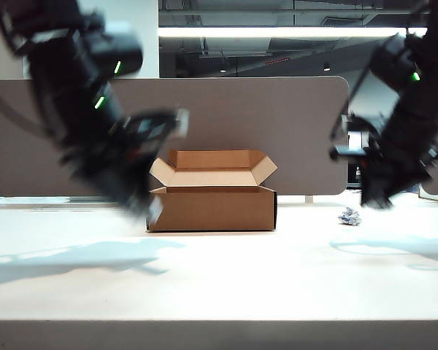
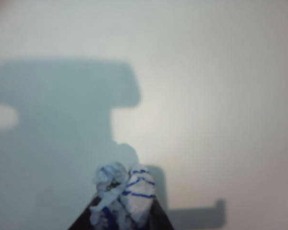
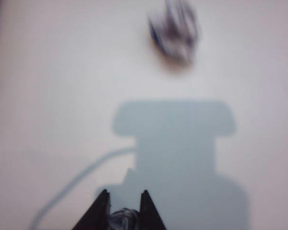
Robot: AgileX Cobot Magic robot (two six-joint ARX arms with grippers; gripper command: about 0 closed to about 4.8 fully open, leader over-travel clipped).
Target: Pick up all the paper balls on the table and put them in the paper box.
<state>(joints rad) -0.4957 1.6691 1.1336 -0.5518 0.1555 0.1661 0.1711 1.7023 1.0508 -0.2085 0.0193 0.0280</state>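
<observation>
Above the white tabletop [image 1: 219, 284], the left gripper [image 2: 121, 225] clamps a crumpled white, blue-marked paper ball [image 2: 122, 196] just left of the open brown cardboard box [image 1: 212, 191], while the right gripper [image 3: 125, 215] pinches another small wad [image 3: 123, 218] above a third ball [image 1: 350, 216] lying right of the box.

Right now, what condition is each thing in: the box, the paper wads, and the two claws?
paper box: flaps open, on the table.
left gripper: shut on a paper ball, raised.
right gripper: shut on a second paper ball, raised.
third paper ball: lying loose on the table.
</observation>
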